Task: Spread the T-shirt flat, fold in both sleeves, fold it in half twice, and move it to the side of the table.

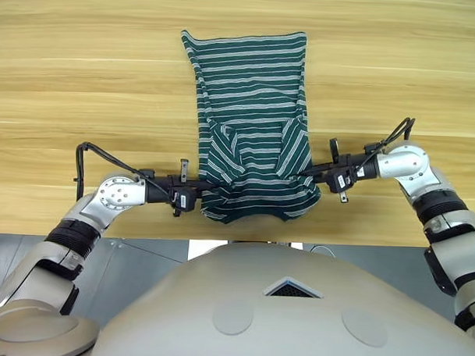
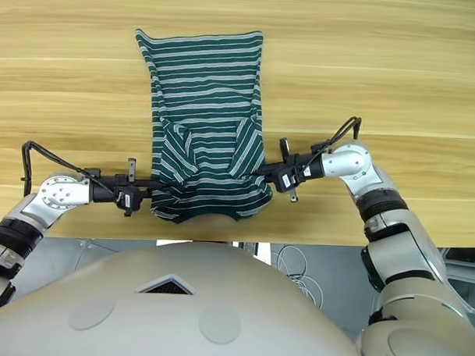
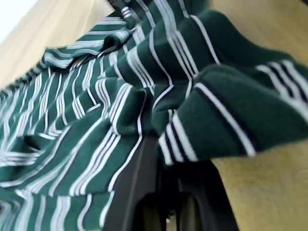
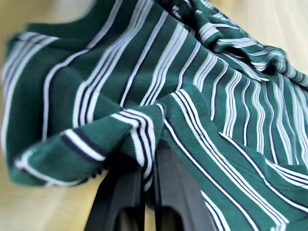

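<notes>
One dark green, white-striped knit T-shirt (image 1: 252,92) lies lengthwise at the middle of the pale wooden table (image 1: 85,63), its near end bunched. There are two claws. The left gripper (image 1: 208,186) and the right gripper (image 1: 305,174) are each narrowed on a near corner, seemingly pinching fabric.

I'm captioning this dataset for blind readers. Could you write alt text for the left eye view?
A green striped T-shirt lies lengthwise on a wooden table, sleeves folded inward. The left gripper and right gripper clamp its near end from opposite sides, with the fabric bunched between them.
</notes>
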`<state>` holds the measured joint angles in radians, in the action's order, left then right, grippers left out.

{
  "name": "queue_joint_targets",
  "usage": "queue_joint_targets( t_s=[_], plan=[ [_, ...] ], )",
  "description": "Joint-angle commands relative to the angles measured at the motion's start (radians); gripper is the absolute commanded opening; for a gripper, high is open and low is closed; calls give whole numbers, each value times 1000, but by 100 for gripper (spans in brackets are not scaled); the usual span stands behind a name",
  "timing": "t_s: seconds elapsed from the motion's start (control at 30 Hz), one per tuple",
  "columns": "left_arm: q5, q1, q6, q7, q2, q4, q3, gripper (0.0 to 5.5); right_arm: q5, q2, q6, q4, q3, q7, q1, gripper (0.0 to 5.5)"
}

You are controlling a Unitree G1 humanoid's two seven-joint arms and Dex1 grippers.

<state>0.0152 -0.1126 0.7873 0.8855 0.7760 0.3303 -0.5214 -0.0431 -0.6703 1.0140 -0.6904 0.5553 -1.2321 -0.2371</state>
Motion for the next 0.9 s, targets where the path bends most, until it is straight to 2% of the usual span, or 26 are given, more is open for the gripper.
queue_joint_targets(
  t_s=[0.03, 0.17, 0.27, 0.37, 0.47, 0.57, 0.63, 0.77, 0.83, 0.9],
  plan=[
    [242, -139, -146, 124, 127, -171, 56, 0, -205, -88, -131, 144, 1, -179, 75, 3],
    [613, -377, -331, 158, 273, -505, 217, 0, -512, -228, -461, 383, -58, -357, 170, 3],
    [707, -510, -429, 168, 281, -612, 255, 0, -631, -331, -606, 493, -41, -382, 222, 3],
    [686, -372, -600, 207, 192, -564, 204, 0, -689, -340, -750, 517, -4, -382, 155, 3],
    [716, -123, -794, 276, 110, -471, 195, 0, -748, -341, -902, 472, 98, -382, -56, 3],
    [738, 164, -962, 344, 36, -286, 239, 0, -768, -259, -1003, 256, 165, -382, -308, 3],
    [689, 365, -1013, 385, -47, -64, 252, 0, -736, -146, -1028, 24, 184, -382, -457, 3],
    [527, 621, -941, 386, -190, 344, 257, 0, -578, 41, -989, -386, 136, -382, -638, 3],
    [454, 672, -876, 371, -238, 504, 265, 0, -487, 102, -955, -518, 88, -375, -668, 3],
    [378, 690, -807, 339, -285, 638, 268, 0, -402, 161, -913, -595, 34, -266, -663, 3]
  ],
)
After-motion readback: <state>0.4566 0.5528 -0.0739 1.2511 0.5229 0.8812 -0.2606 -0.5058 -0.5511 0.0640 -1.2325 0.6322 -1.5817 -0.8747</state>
